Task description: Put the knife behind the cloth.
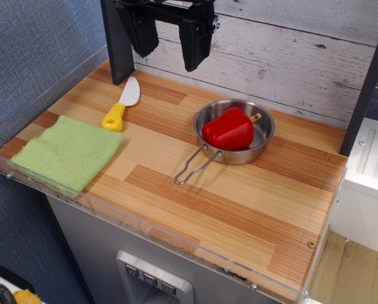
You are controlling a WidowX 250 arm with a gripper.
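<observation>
The knife (123, 103) has a white blade and a yellow handle. It lies on the wooden counter just behind the light-green cloth (68, 152), handle towards the cloth's back right corner. The cloth lies flat at the front left. My gripper (168, 56) hangs open and empty high over the back of the counter. It is above and to the right of the knife, well clear of it. Its two black fingers (195, 44) point down.
A steel pan (234, 133) with a wire handle holds a red pepper (228, 128) at the middle right. A dark post (116, 44) stands at the back left. A clear plastic lip (144, 228) edges the counter's front and left. A plank wall is behind.
</observation>
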